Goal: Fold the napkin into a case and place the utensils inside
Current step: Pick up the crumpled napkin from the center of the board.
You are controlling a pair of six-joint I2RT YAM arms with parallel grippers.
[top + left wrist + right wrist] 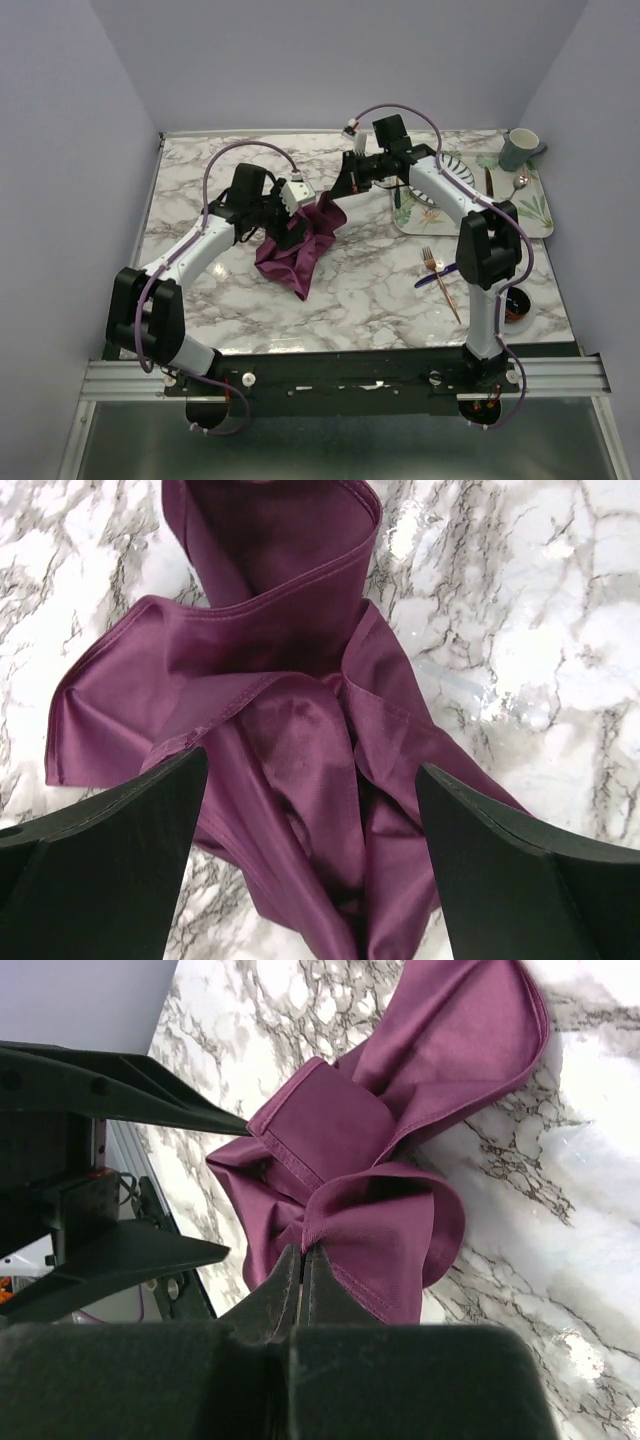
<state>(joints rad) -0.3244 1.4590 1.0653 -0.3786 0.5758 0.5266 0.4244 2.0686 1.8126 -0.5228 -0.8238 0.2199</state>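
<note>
Napkin lies in a crumpled purple heap near the middle of the marble table. The right claw is squeezed tight and pinches a fold of the cloth at the far end. The left claw is wide open just over the napkin and grips nothing. The copper fork and the blue knife lie crossed on the table, well apart from the napkin, to its right.
</note>
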